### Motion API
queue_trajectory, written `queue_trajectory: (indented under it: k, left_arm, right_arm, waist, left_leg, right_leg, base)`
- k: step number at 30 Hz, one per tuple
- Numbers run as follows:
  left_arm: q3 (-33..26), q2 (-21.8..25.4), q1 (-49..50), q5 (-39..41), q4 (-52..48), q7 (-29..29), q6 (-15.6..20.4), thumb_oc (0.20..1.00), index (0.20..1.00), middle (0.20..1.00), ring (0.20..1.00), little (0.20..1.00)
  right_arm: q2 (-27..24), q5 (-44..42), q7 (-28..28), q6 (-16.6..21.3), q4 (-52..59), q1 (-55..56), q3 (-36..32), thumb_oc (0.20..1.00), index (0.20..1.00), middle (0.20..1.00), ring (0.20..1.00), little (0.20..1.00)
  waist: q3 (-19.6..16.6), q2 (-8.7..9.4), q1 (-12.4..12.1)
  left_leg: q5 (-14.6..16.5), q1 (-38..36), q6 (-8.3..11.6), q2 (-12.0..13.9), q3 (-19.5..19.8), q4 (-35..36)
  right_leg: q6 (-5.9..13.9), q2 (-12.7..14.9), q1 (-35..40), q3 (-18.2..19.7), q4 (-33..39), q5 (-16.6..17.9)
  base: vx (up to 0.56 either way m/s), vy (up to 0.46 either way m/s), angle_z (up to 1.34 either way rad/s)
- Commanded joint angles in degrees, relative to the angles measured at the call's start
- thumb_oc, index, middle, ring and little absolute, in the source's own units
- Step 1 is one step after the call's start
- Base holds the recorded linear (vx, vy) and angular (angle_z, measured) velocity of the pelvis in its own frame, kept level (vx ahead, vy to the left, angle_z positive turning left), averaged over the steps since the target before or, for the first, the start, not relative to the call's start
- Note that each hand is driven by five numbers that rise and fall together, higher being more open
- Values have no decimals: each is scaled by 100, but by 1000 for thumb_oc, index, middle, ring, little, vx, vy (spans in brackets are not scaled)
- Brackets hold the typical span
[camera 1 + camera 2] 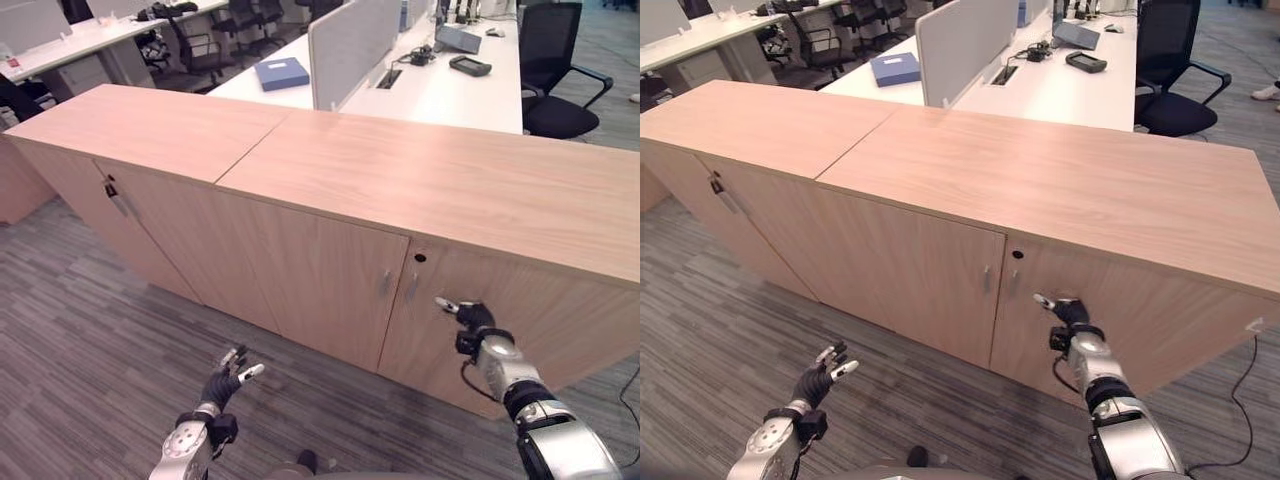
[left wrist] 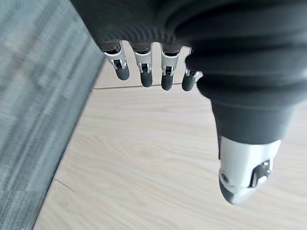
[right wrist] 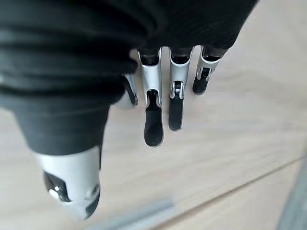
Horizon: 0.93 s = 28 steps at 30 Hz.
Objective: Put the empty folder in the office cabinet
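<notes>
The light wood office cabinet (image 1: 330, 270) stands in front of me with its doors shut. Two slim metal handles (image 1: 411, 288) sit side by side where the middle doors meet. My right hand (image 1: 472, 322) is open, its straight fingers (image 3: 152, 120) reaching close to the right door just right of those handles; I cannot tell if they touch the wood. My left hand (image 1: 224, 384) hangs open low at the left, over the carpet and short of the cabinet. A flat blue folder (image 1: 282, 72) lies on the white desk (image 1: 450, 95) behind the cabinet.
A grey divider screen (image 1: 350, 45) stands on the desk beside the folder. A black office chair (image 1: 555, 80) is at the far right. Another cabinet (image 1: 120, 160) joins on the left, with a lock (image 1: 110, 187) on its door. Grey carpet (image 1: 90, 330) covers the floor.
</notes>
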State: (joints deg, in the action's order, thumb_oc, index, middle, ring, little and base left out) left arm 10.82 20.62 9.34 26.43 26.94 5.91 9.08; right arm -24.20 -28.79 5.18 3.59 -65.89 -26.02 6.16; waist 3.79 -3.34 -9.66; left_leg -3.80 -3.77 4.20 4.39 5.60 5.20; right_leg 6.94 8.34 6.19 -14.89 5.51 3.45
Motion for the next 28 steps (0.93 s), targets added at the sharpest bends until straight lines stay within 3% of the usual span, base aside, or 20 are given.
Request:
queue_trajectory:
  k: [1,6,10,12,15,16,18,20,23,28]
  left_arm:
    - [273,336,-293,126,-120,110,205,1000,1000,1000,1000,1000]
    - [404,314,-277,108,-183,173,185,1000,1000,1000,1000,1000]
    - [451,283,-257,82,-174,168,188,1000,1000,1000,1000,1000]
    - [442,247,-244,74,-146,154,198,1000,1000,1000,1000,1000]
    - [303,107,-171,31,-89,60,221,1000,1000,1000,1000,1000]
    - [140,-18,-138,-2,7,-6,233,1000,1000,1000,1000,1000]
    - [-27,-135,-84,-68,113,-52,234,1000,1000,1000,1000,1000]
    - [-241,-259,-108,-400,315,-165,211,1000,1000,1000,1000,1000]
    - [-316,-297,-147,-689,506,-251,259,1000,1000,1000,1000,1000]
    - [-286,-363,-318,-732,927,-379,243,1000,1000,1000,1000,1000]
  right_arm:
    - [-597,-512,262,518,-117,-1114,-395,1000,1000,1000,1000,1000]
    - [-940,-745,174,453,-625,-1263,-505,1000,1000,1000,1000,1000]
    - [-862,-710,133,440,-622,-1223,-427,1000,1000,1000,1000,1000]
    - [-739,-707,97,453,-566,-1121,-390,1000,1000,1000,1000,1000]
    - [108,-797,-87,551,38,-246,-275,1000,1000,1000,1000,1000]
    - [465,-493,-151,581,535,441,-119,1000,1000,1000,1000,1000]
    - [703,-124,-217,548,1002,1177,-10,1000,1000,1000,1000,1000]
    - [736,956,-393,407,1534,2131,291,1000,1000,1000,1000,1000]
    - [662,1703,-524,320,1588,2534,567,1000,1000,1000,1000,1000]
    - [721,1644,-564,282,1369,2613,569,1000,1000,1000,1000,1000]
  waist:
    - [-69,379,-203]
    - [-91,294,-169]
    - [-87,259,-125]
    - [-99,242,-91]
    - [-77,206,105]
    - [-64,204,237]
    - [-78,203,360]
    - [-66,205,566]
    - [-40,233,696]
    - [-28,288,830]
  left_leg:
    - [622,-207,190,-6,46,-99]
    - [580,-224,246,54,33,-84]
    - [575,-244,253,74,-24,-81]
    - [574,-261,254,89,-93,-73]
    - [593,-330,244,113,-285,-63]
    - [604,-358,240,124,-388,-57]
    - [617,-394,238,135,-459,-41]
    - [630,-404,228,129,-498,-33]
    - [638,-385,218,113,-571,-35]
    - [691,-422,192,96,-752,-41]
  right_leg:
    - [267,240,426,-322,-134,-444]
    - [238,169,457,-350,-83,-482]
    - [234,157,446,-321,-68,-475]
    - [237,149,436,-295,-56,-466]
    - [234,138,369,-139,-51,-423]
    - [235,139,320,-53,-51,-396]
    - [237,138,289,8,-51,-385]
    - [243,167,244,45,-51,-355]
    - [264,194,171,101,-65,-316]
    - [283,208,82,293,-76,-268]
  base:
    - [0,0,0]
    - [-15,-36,0]
    - [-8,-2,-1]
    - [-20,8,-10]
    - [-26,27,-26]
    - [-22,23,-51]
    - [-4,27,-40]
    - [-12,32,-20]
    - [-28,24,-18]
    - [-8,32,-18]
